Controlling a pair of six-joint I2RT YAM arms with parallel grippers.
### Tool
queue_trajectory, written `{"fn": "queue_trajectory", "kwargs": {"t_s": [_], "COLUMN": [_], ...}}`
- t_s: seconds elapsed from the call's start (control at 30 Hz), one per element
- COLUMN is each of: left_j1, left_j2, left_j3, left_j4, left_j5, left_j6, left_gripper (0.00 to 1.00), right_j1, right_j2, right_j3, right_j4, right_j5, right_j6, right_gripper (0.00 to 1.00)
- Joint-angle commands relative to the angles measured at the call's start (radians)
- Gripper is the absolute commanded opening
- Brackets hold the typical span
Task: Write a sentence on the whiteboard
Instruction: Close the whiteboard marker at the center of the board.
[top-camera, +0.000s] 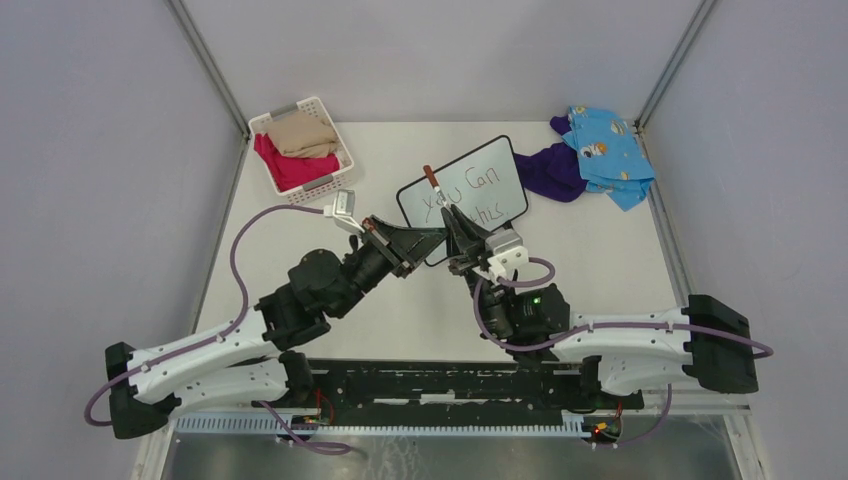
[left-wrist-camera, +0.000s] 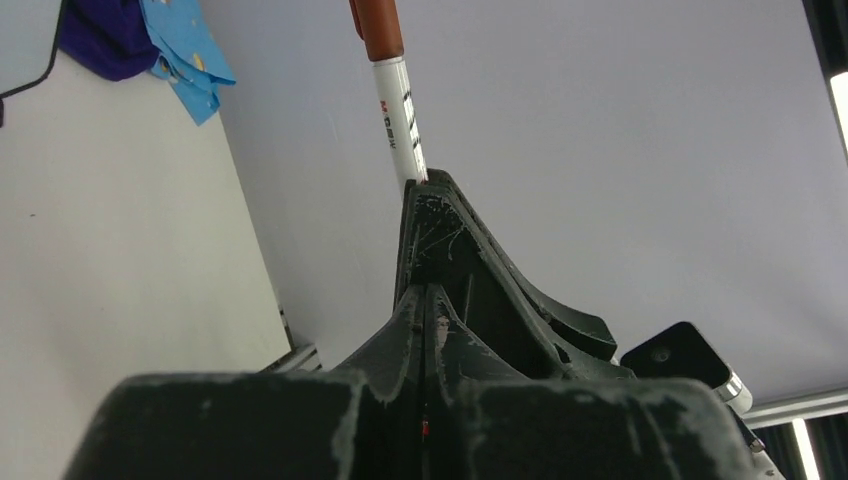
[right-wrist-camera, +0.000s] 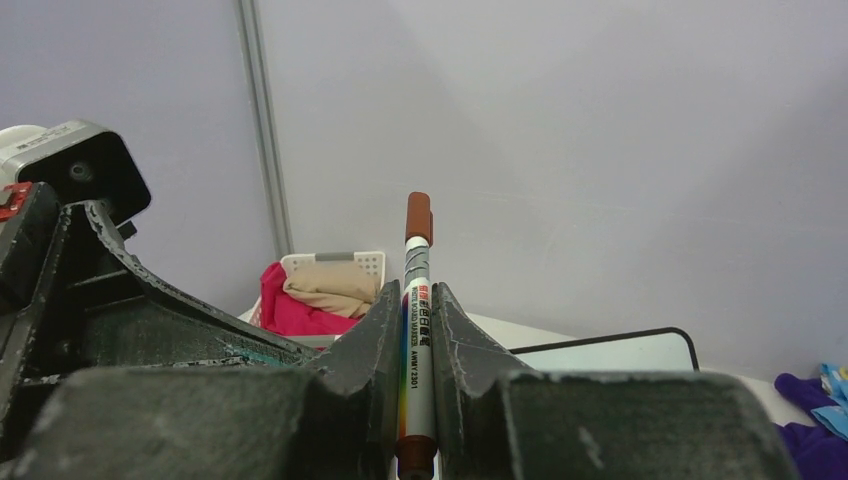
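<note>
Starting from the worktop (top-camera: 600, 260), the whiteboard (top-camera: 495, 165) lies just past its middle toward 12 o'clock, turned askew, with part of it hidden under both grippers. A careless push there would likely slide or spin the light board, which nothing holds down.

A basket (top-camera: 318, 101) of folded clothes sits at 10 o'clock and a blue and purple cloth heap (top-camera: 600, 150) at 2 o'clock. The purple edge lies just beside the board, so a shove toward 2 o'clock could run the frame into the cloth.

The left gripper (top-camera: 432, 238) has its fingers pressed fully together on nothing, moving at 9 o'clock of the right gripper (right-wrist-camera: 416, 300) and almost touching it. Any sideways drift here risks a knock between the two.

The right fingers are narrowly apart and clamp the marker (right-wrist-camera: 417, 240) at mid-barrel, upright, with its brown end at 12 o'clock. A bump from the left arm could tilt or slip the pen in that thin grip.

The sentence (top-camera: 470, 192) shows in two lines on the board, partly covered by the pen. Its strokes look fresh, so I judge that a dragged finger or tip would smear them.
</note>
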Motion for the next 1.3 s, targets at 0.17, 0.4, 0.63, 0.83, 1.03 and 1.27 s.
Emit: {"fn": "queue_trajectory", "kwargs": {"t_s": [0.17,0.4,0.63,0.83,1.03,1.27], "left_j1": [-0.008,-0.007,-0.007,-0.007,-0.007,-0.008], "left_j2": [-0.119,-0.128,-0.048,-0.005,-0.013,-0.03], "left_j3": [0.063,0.156,0.218,0.23,0.21,0.178], "left_j4": [-0.138,-0.139,-0.059,-0.055,-0.055,-0.046], "left_j5": [-0.159,-0.203,-0.106,-0.085,-0.101,-0.13], "left_j6": [0.191,0.337,0.386,0.373,0.35,0.309], "left_gripper": [0.49,0.75,0.74,0.66,0.55,0.51], "right_j1": [0.004,0.003,0.003,0.004,0.003,0.004], "right_j2": [-0.149,-0.283,-0.328,-0.324,-0.316,-0.308], "right_j3": [-0.041,-0.116,-0.134,-0.137,-0.138,-0.143], "right_j4": [-0.092,-0.198,-0.231,-0.217,-0.196,-0.174], "right_j5": [-0.124,-0.302,-0.408,-0.43,-0.405,-0.367], "right_j6": [0.084,0.189,0.254,0.275,0.274,0.274], "right_gripper": [0.0,0.0,0.0,0.0,0.0,0.0]}}
